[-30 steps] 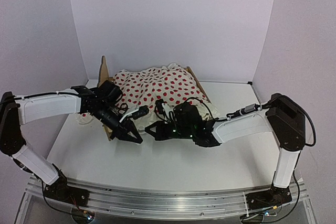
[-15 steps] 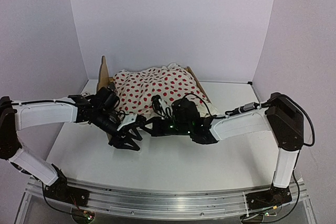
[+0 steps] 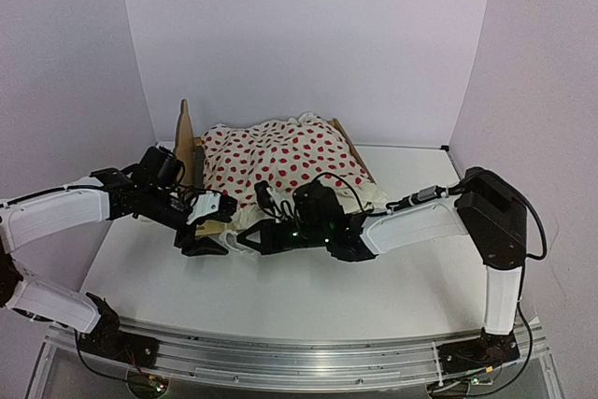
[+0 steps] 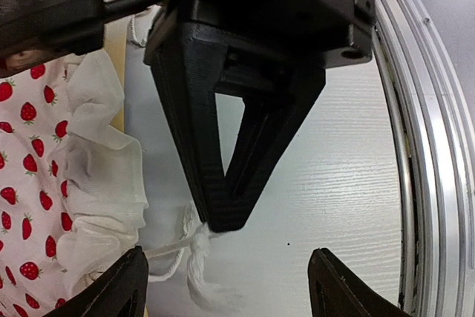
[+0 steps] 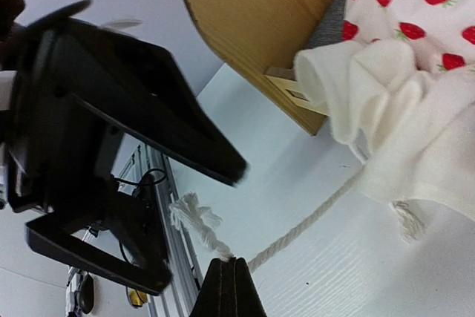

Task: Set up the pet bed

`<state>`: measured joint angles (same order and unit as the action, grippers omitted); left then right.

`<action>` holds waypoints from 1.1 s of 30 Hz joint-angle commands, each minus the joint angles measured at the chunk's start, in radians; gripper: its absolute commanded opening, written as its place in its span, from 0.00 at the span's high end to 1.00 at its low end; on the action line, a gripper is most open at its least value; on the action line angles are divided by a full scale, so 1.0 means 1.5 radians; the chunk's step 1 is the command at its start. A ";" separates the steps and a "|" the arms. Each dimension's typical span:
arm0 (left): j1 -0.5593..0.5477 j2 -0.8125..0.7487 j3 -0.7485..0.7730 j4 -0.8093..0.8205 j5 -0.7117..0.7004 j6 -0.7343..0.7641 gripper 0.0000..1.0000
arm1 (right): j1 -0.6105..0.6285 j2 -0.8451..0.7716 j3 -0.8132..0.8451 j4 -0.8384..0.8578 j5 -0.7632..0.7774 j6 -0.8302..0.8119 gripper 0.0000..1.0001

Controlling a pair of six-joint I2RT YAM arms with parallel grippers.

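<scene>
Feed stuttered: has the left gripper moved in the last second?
Yes. The left gripper slid left, toward the near-left corner of the bed, and its jaws opened.

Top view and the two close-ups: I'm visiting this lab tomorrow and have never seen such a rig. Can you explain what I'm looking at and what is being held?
Two robot arms, the left arm and right arm, are bolted at the near edge of a white table. The wide picture comes from a fixed camera above and behind them; each close-up comes from a camera on one wrist. On the table stands a wooden pet bed covered by a strawberry-print blanket. The right gripper is shut on a white cord; the left gripper is open and holds nothing.
</scene>
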<state>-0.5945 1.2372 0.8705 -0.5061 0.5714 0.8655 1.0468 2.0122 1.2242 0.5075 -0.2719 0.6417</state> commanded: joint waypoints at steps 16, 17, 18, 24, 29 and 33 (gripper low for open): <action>0.034 0.045 0.025 -0.038 -0.122 -0.059 1.00 | 0.011 0.057 0.061 -0.177 0.175 -0.141 0.74; 0.034 0.043 0.015 -0.040 -0.128 -0.059 1.00 | 0.012 0.068 0.067 -0.187 0.185 -0.160 0.71; 0.034 0.038 0.003 -0.039 -0.132 -0.061 1.00 | 0.014 0.079 0.073 -0.192 0.195 -0.181 0.66; 0.034 0.018 -0.069 -0.011 -0.154 -0.056 1.00 | 0.035 0.121 0.113 -0.193 0.248 -0.327 0.49; 0.034 0.049 -0.079 0.006 -0.167 -0.073 1.00 | 0.036 0.169 0.152 -0.193 0.274 -0.378 0.47; 0.034 0.062 -0.087 0.026 -0.173 -0.073 1.00 | 0.036 0.205 0.181 -0.192 0.286 -0.408 0.47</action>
<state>-0.5430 1.3159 0.7463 -0.5288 0.3307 0.7735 1.1009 2.2696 1.4333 0.2161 0.1090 0.1194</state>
